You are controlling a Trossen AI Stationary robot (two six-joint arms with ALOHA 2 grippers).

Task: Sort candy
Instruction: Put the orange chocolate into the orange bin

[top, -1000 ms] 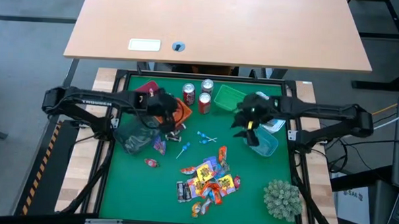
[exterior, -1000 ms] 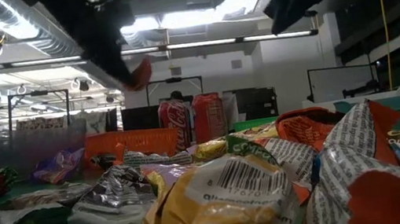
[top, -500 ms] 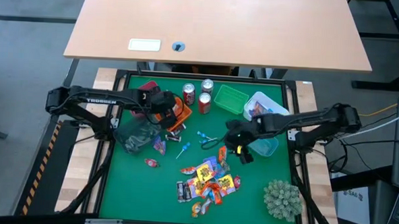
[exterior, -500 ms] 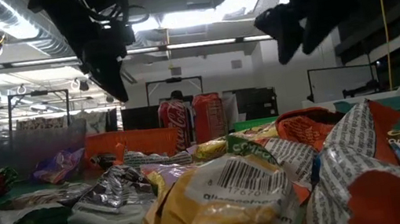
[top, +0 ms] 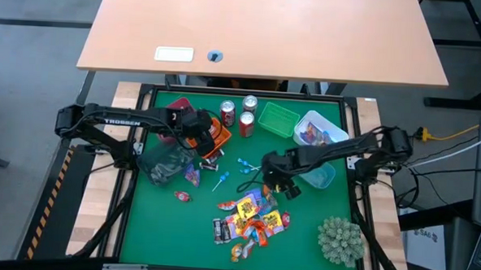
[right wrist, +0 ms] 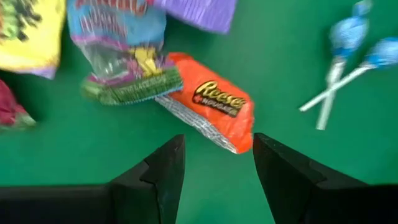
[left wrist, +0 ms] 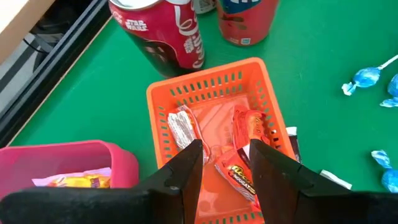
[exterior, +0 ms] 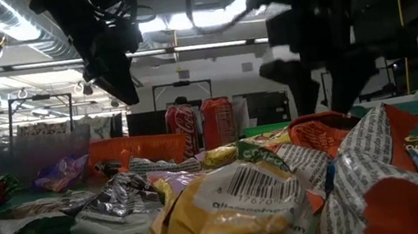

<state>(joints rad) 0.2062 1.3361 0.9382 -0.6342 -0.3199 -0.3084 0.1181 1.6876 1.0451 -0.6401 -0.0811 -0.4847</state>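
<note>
A green bench [top: 139,220] sits before a pale table [top: 261,30]. The candy [top: 251,217] is piled at lower centre. Only the wrist views show both jaws part open and empty: left gripper [left wrist: 225,163] over an orange basket [left wrist: 214,84], right gripper [right wrist: 214,162] above an orange wrapper [right wrist: 214,99].

Three soda cans [top: 228,112], one plant ball [top: 339,239], four lollipops [top: 246,164], five bins [top: 277,119]

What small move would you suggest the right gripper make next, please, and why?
Probably lower straight down and close. The right gripper is open above the green mat, with the orange Reese's candy lying flat just ahead of the gap between its fingers. The left gripper hangs open over the orange basket, which already holds similar orange wrappers.
</note>
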